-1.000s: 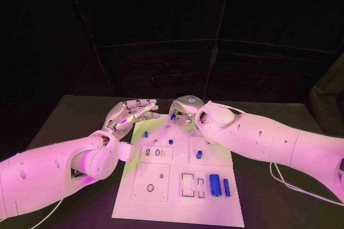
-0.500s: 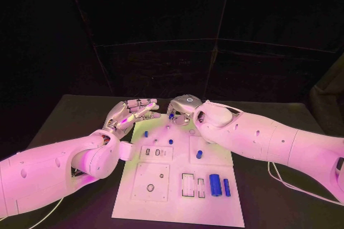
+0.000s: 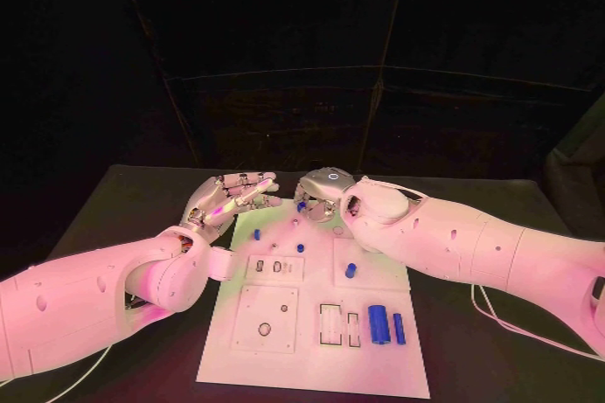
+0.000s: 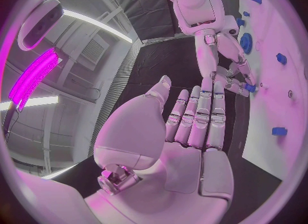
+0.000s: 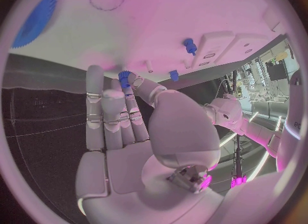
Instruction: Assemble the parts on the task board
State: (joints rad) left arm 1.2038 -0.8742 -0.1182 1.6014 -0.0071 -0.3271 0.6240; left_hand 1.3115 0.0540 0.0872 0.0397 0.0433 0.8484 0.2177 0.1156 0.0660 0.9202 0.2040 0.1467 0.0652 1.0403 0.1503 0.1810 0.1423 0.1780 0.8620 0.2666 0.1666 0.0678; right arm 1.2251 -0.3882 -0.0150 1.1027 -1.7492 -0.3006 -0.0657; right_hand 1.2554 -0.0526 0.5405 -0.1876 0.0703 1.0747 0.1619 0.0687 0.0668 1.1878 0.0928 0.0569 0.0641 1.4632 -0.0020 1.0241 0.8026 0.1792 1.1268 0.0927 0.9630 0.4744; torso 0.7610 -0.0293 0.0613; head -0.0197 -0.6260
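So your right hand [image 3: 323,193] is pinching a small blue gear [image 5: 124,74] in its fingertips at the far end of the task board [image 3: 316,368] | your left hand [image 3: 230,198] is hanging just beside that end, fingers straight, gripping nothing | blue cylinder [image 3: 377,321] is lying near the board's near edge

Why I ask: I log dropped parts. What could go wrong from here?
1. The right hand pinches a small blue part with its fingertips alone; it might slip and drop onto the task board.
2. The left hand hovers open close by, so the two hands might collide.
3. A blue peg stands near the right hand's fingers and could get knocked.
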